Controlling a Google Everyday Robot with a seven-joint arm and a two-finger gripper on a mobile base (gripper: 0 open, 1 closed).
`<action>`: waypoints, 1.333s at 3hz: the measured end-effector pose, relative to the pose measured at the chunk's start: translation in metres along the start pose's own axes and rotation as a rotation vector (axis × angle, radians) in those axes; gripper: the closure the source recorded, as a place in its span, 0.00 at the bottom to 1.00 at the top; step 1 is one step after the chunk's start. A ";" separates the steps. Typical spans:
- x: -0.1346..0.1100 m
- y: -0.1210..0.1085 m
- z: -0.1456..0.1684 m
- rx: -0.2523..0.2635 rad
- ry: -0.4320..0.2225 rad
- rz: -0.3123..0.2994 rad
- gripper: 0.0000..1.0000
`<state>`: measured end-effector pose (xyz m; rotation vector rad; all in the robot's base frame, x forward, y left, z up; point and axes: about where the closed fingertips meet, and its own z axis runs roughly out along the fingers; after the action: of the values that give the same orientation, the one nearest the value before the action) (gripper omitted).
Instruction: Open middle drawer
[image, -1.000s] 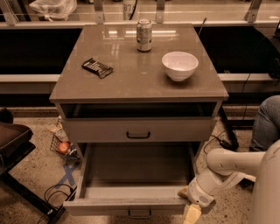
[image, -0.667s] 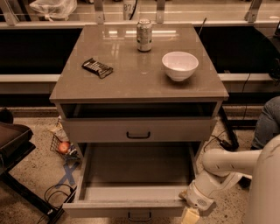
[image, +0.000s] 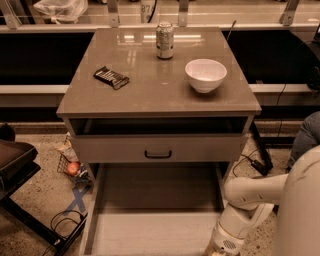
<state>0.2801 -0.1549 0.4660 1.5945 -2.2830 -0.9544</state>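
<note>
The middle drawer (image: 155, 225) is pulled far out below the cabinet, and its bare grey inside shows. Its front panel and handle are cut off by the bottom edge of the view. My gripper (image: 214, 253) is at the drawer's front right corner, at the very bottom edge, mostly out of frame. My white arm (image: 250, 200) reaches down to it from the right. Above the open drawer is another drawer front (image: 158, 149) with a dark bar handle, pushed in.
On the cabinet top (image: 150, 95) stand a can (image: 164, 40), a white bowl (image: 205, 75) and a dark snack bar (image: 111, 77). A wire basket with an apple (image: 73, 168) and cables lie on the floor at the left, beside a dark chair (image: 15, 160).
The middle drawer has slid further out toward the camera, and its front has left the bottom of the view. My arm and gripper moved out with it.
</note>
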 end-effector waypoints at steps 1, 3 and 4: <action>0.000 0.000 0.001 -0.002 0.000 0.001 0.86; 0.001 0.001 0.003 -0.006 0.001 0.000 0.32; 0.001 0.003 0.002 -0.009 0.002 0.001 0.00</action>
<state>0.2761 -0.1546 0.4657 1.5904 -2.2746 -0.9605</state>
